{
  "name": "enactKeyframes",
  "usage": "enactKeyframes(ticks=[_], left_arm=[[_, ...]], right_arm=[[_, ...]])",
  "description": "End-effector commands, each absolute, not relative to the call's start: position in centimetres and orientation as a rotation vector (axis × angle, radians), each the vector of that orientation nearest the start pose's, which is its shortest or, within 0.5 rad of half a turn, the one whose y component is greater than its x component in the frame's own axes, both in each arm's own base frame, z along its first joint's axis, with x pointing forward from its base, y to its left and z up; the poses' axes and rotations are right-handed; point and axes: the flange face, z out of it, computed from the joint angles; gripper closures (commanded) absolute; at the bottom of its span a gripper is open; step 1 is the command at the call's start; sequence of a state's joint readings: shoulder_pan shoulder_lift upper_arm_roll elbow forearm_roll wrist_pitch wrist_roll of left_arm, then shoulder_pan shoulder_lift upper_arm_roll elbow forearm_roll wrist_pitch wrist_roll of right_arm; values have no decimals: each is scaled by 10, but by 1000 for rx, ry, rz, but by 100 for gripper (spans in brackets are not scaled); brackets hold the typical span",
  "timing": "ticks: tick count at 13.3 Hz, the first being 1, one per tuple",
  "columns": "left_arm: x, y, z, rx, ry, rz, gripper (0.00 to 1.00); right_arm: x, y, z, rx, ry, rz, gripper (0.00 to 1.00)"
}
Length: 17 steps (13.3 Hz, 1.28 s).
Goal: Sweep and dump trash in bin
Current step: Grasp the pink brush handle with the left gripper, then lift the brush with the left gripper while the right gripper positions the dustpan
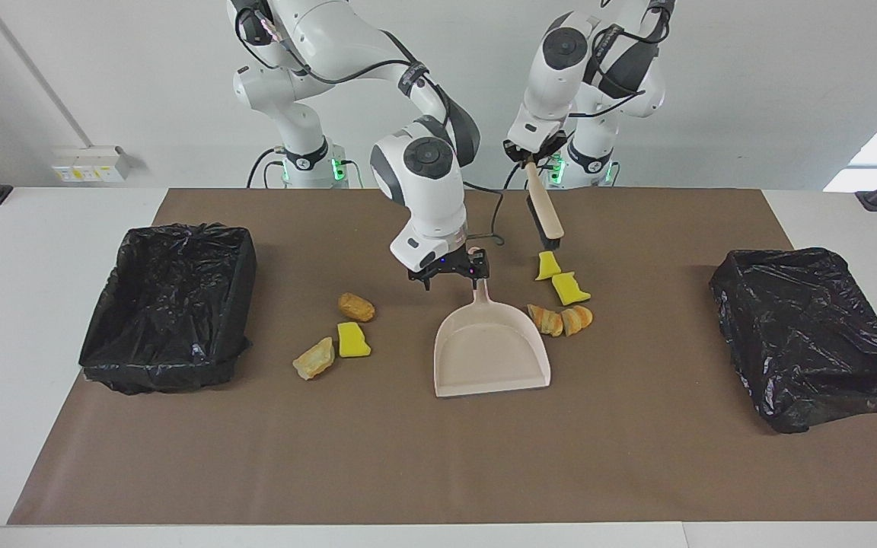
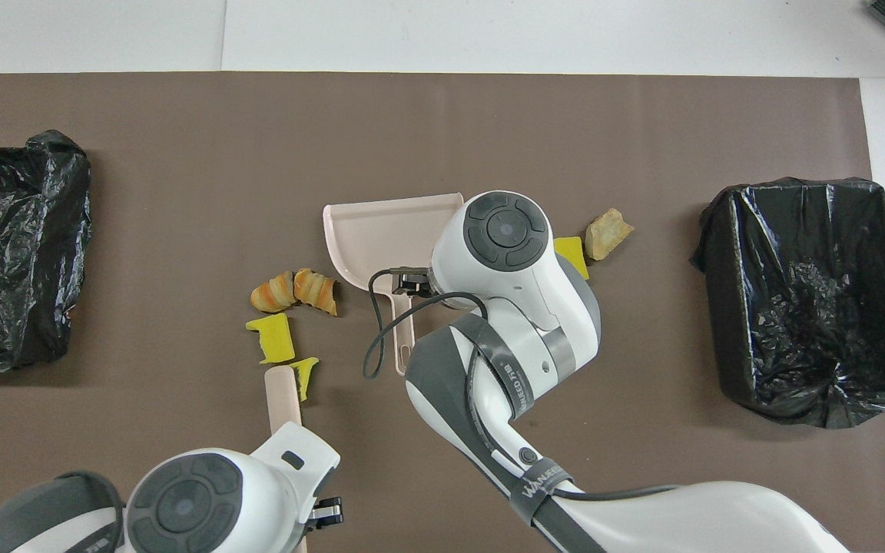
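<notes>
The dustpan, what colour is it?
The dustpan is pale pinkish beige; the facing view shows it best.
</notes>
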<state>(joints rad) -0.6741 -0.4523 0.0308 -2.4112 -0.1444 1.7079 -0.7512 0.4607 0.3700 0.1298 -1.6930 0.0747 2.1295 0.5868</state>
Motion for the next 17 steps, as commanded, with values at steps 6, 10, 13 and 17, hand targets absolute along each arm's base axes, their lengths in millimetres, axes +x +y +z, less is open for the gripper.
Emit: enactKeyframes(ticks=[6,10,13,17], left_arm=[[413,-92,446,-3187,-387,254,100],[456,-50,412,-3208,-350,253,100],[456,-54,413,-3206,-360,250,100],[455,-57,413,-3203,-351,257,100]], right_arm=[[500,425,383,-3021,-109,-130,0],[480,425,350,-3066,-173,-141,9],[477,424,348,-3079,-183,-122,35],[479,426,354,-3092,-191,-110,42]])
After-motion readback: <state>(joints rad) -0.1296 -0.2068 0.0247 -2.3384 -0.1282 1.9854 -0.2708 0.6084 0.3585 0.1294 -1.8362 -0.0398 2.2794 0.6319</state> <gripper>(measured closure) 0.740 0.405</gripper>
